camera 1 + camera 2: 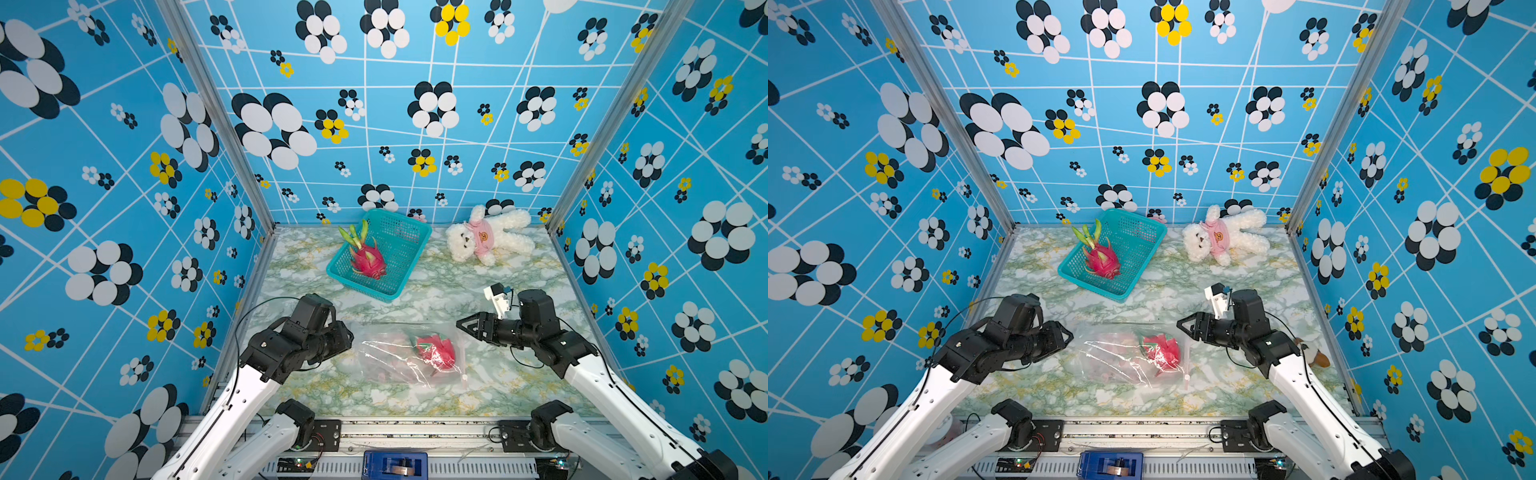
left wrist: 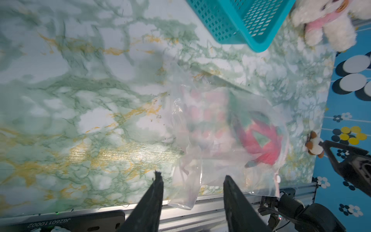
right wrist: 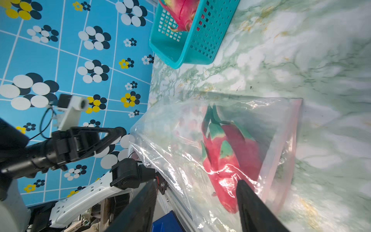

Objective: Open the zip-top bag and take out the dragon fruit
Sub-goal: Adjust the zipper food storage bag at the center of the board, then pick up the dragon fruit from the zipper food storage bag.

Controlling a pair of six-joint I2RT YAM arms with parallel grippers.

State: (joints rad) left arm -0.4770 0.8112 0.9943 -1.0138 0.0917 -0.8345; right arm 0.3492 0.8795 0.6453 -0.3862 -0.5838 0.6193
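Left pincer point(image 2: 191, 176) and right pincer point(image 3: 196, 182) gape; plate point(image 2: 80, 221) reads JG260110002.

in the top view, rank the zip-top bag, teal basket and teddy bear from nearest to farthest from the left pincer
1. zip-top bag, just beside the left pincer, front centre.
2. teal basket, farther back, mid-table.
3. teddy bear, back right corner.

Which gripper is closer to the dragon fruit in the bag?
Right. The right gripper is close beside the dragon fruit; the left gripper is across the bag from it.
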